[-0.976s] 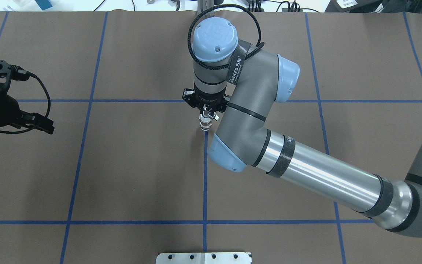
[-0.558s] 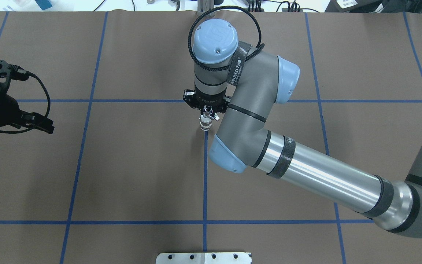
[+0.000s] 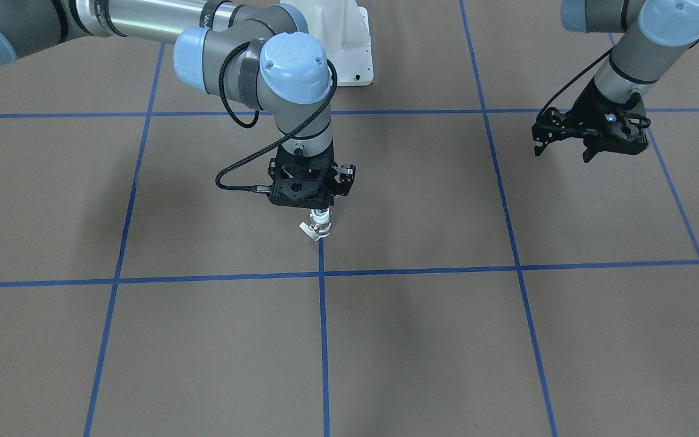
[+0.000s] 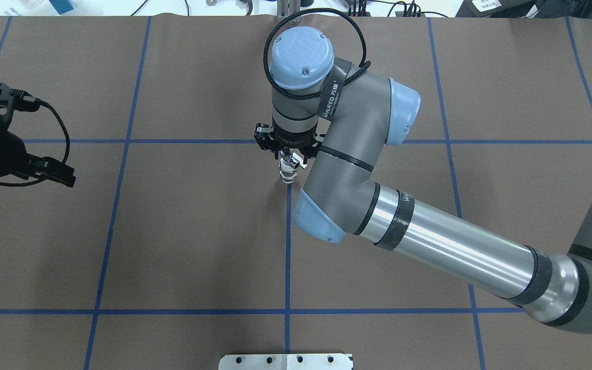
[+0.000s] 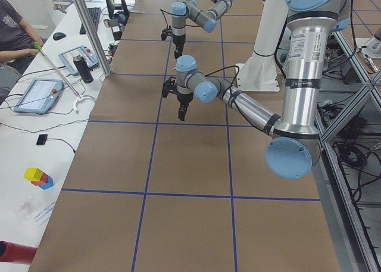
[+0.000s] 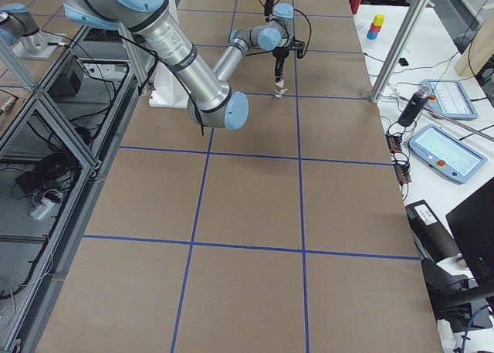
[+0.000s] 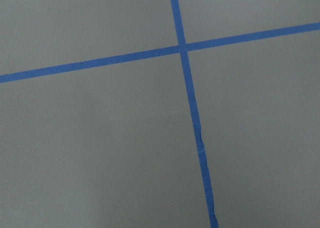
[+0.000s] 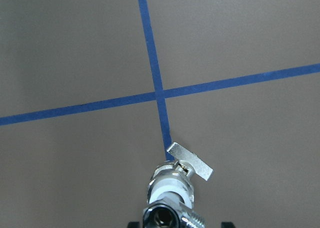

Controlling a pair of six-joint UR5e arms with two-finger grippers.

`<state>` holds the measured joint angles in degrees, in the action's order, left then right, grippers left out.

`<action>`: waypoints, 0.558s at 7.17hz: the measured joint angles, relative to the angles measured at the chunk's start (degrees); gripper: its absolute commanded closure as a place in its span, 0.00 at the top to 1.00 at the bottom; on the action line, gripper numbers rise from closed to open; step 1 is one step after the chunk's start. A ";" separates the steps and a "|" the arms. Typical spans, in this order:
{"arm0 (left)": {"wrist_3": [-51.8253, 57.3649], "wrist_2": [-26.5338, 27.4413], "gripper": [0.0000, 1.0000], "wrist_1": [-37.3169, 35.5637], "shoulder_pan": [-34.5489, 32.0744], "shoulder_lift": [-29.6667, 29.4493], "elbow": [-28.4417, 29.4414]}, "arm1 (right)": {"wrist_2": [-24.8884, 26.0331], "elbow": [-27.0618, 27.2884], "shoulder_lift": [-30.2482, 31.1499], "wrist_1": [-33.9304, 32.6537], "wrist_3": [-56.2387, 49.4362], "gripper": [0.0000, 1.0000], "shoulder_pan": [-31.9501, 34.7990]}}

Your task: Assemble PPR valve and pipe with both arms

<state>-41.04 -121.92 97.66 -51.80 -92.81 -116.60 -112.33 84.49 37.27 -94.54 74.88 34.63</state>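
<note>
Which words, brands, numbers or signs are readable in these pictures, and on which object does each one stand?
"WAWEED" (approximate reading; the marks after it are too small to read): white print on the black strap around the right arm.
Raised logo on the light-blue joint cap: too faint to read.
White print on the black band of the forearm: only partly showing, unreadable.
Tablet screen: too small to read.

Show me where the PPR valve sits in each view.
Exterior front-facing: PPR valve centre, slightly high.
Overhead exterior: centre, upper half.
Exterior left: top, at far arm's tip, tiny.
Exterior right: top centre.
Left wrist: not in it.
Right wrist: bottom centre.
Shared landmark: blue tape line under it.
</note>
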 measured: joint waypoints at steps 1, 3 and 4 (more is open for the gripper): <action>0.00 -0.04 1.00 -0.06 -0.10 0.00 -0.09 | 0.00 0.40 0.01 -0.04 0.11 0.99 0.00; 0.25 -0.18 1.00 -0.16 -0.70 0.15 -0.13 | -0.19 4.93 2.39 -0.22 0.60 0.99 0.15; 0.96 -1.09 1.00 -0.12 -1.97 0.79 -0.11 | -0.21 10.57 6.71 -0.22 0.64 0.99 0.33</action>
<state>-40.09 -123.01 97.54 -53.78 -92.02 -116.71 -112.54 95.06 43.98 -94.75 75.52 34.96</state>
